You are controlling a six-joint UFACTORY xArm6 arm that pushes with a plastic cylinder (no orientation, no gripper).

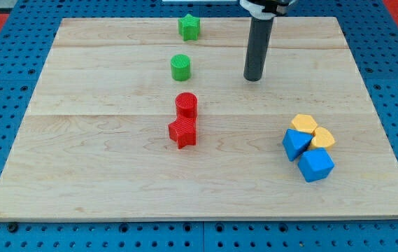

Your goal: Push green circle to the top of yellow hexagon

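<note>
The rod has no hand. My tip stands right of the green circle, apart. The yellow hexagon is far right. The push hasn't begun; next, get behind the circle.

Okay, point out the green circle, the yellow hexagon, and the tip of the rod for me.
green circle [180, 66]: camera view, on its flat top face.
yellow hexagon [303, 124]: camera view, on its top face, at the cluster's top.
my tip [253, 78]: camera view, the rod's very end, right of the green circle.

Pale matt wooden board
</note>
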